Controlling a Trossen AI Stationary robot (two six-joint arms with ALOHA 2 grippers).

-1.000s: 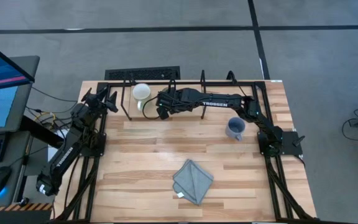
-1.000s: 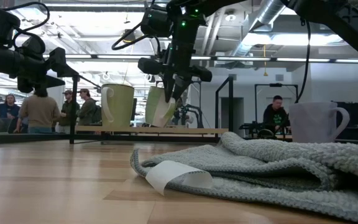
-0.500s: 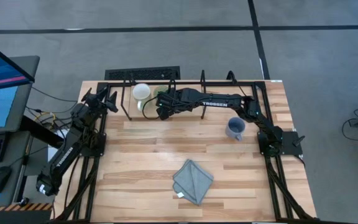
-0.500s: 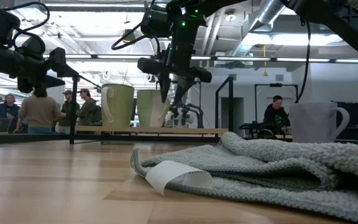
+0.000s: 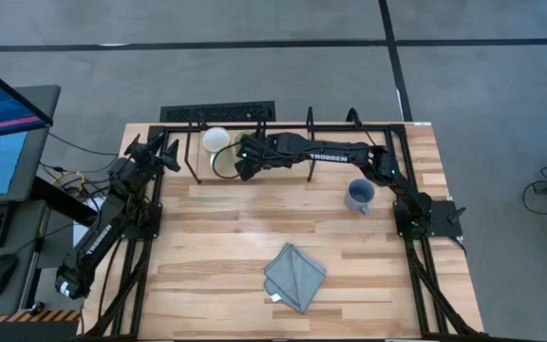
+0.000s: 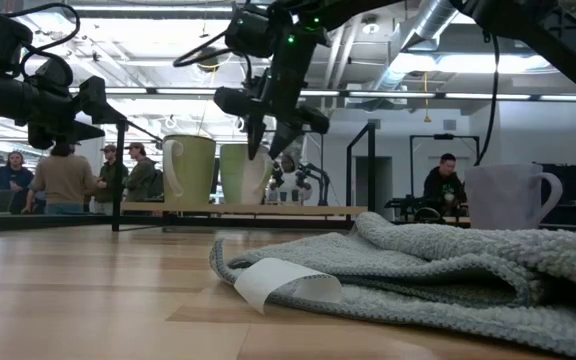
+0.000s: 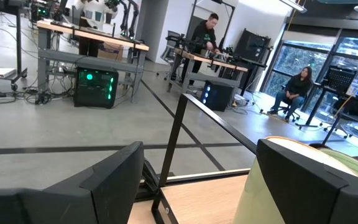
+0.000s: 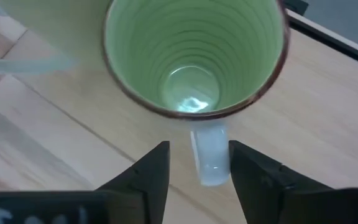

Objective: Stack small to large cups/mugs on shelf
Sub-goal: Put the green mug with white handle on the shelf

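The mug with the green inside [image 8: 194, 56] stands upright on the shelf [image 6: 298, 210], next to the white mug [image 5: 216, 139], which also rests on the board by its base [image 6: 190, 170]. My right gripper [image 8: 199, 177] is open just above the green mug [image 6: 240, 175], one finger on each side of its handle [image 8: 209, 155]. The blue-grey mug [image 5: 359, 196] stands on the tabletop at the right. My left gripper [image 5: 166, 152] waits open at the table's far left. My right gripper's fingers point slanting down from the table's right and stand on either side of the green mug's handle [image 8: 210, 163]. One finger [image 8: 253, 171] is right beside the handle; whether it touches I cannot tell. The mug rests on the shelf board by its own base.
A folded grey-blue cloth [image 5: 294, 276] lies on the tabletop toward the near edge. The shelf's black frame [image 5: 330, 124] and posts run along the far edge. People and benches show in the room beyond the table.
My right gripper has opened and let go of the green mug. The mug, tilted in the fingers a second ago, now stands upright on the shelf board beside the white mug. The gripper has tipped a little and stays just above it.
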